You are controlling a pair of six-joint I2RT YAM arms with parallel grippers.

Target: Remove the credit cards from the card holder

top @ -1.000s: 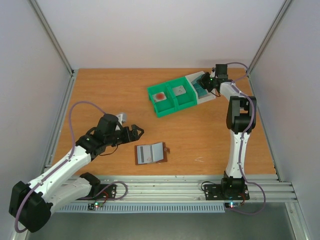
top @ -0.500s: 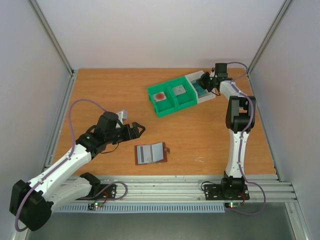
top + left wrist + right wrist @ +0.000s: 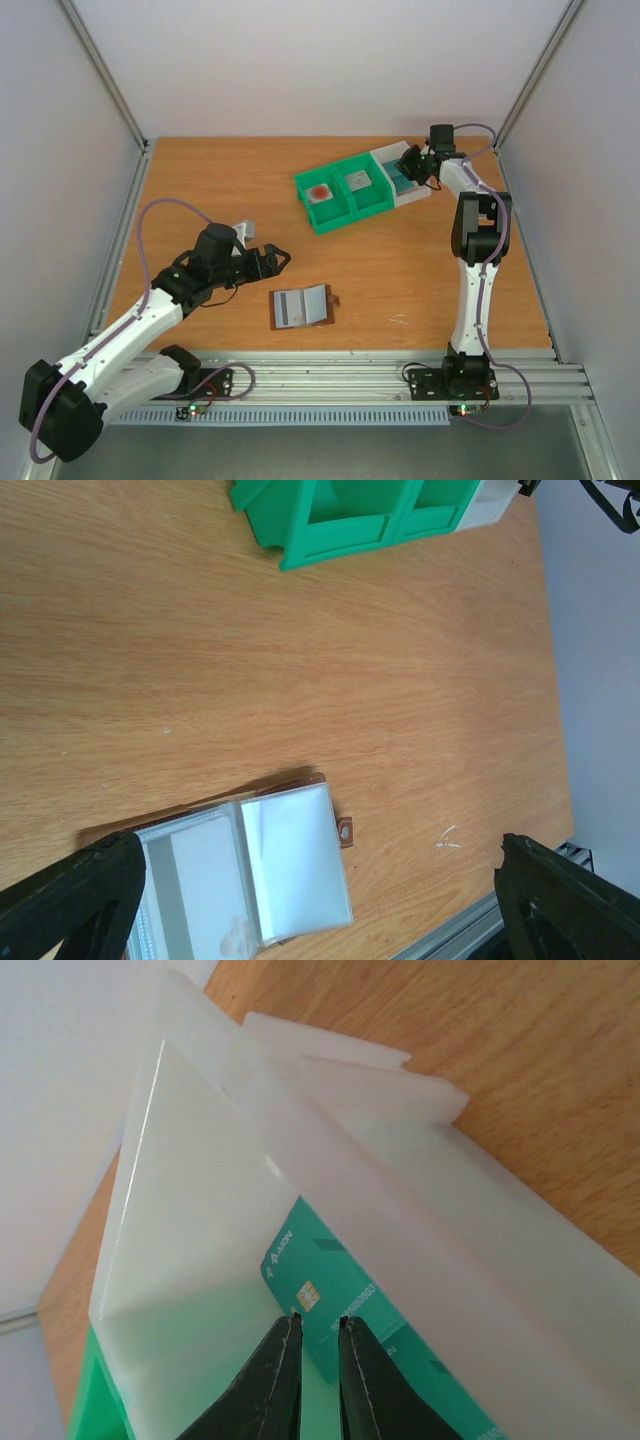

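Note:
The card holder lies open on the table, brown outside with pale pocket panels and a small tab. A whitish card shows in its left pocket. My left gripper hovers wide open just left of it, and in the left wrist view the holder lies between the spread fingers. My right gripper is down inside the white bin. Its jaws stand a narrow gap apart over a teal credit card lying in the bin, and a second teal card seems to lie under that one.
A green two-compartment bin adjoins the white bin on its left side. It holds a grey square tile and a red-spotted tile. A metal rail runs along the near table edge, and walls close in both sides.
The right jaws have parted slightly over the teal card in the white bin. The left gripper has hardly moved, still wide open.

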